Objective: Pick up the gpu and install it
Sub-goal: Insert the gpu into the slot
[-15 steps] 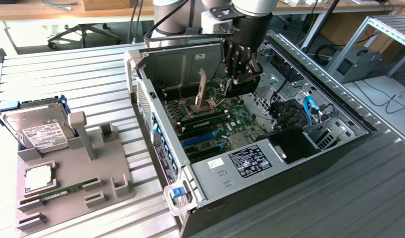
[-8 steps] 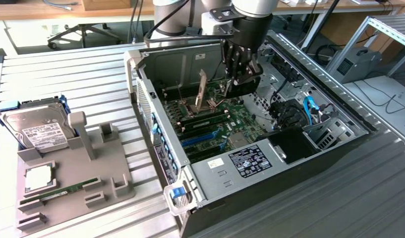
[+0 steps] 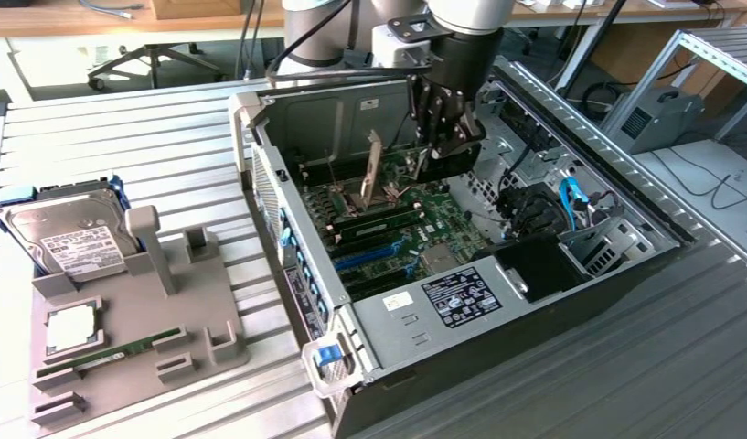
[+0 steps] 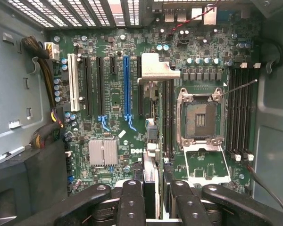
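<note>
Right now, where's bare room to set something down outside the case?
Free: ribbed table behind the hard drive, and in front of the grey fixture. Crowded: inside the PC case, where the tool holds the gpu over the motherboard.

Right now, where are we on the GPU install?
Pickup looks done: the gripper is shut on the gpu, holding it edge-on inside the open PC case above the motherboard. Not seated yet: its silver bracket hangs above the slots. The blue slot is empty.

motherboard (image 4: 113,94): green | long slot (image 4: 127,84): blue | gpu (image 4: 153,155) bracket (image 4: 155,70): silver
</note>
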Robot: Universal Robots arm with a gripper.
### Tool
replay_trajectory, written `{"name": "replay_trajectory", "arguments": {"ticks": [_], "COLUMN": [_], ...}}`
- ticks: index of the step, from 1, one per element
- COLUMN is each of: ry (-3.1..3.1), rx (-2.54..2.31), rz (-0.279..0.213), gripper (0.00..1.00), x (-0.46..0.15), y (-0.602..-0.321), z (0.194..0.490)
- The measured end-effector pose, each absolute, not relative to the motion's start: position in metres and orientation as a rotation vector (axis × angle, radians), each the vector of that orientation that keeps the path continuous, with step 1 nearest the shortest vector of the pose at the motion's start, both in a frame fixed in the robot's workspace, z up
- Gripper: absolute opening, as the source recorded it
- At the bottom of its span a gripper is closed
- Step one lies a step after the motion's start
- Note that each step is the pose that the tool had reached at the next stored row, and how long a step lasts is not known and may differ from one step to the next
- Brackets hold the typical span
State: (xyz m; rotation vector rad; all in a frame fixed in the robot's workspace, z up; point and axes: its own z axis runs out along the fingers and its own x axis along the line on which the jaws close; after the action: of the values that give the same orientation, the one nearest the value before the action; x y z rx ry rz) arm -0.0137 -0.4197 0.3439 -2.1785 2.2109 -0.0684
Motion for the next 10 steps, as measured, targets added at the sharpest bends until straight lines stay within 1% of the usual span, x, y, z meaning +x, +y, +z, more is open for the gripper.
{"name": "replay_trajectory", "arguments": {"ticks": [10], "ry": [2.211], "rx": [-2.179], "rz": [-0.068], "gripper": [0.27], "x": [-0.0137], "y": [-0.4219], "z": [0.3424]}}
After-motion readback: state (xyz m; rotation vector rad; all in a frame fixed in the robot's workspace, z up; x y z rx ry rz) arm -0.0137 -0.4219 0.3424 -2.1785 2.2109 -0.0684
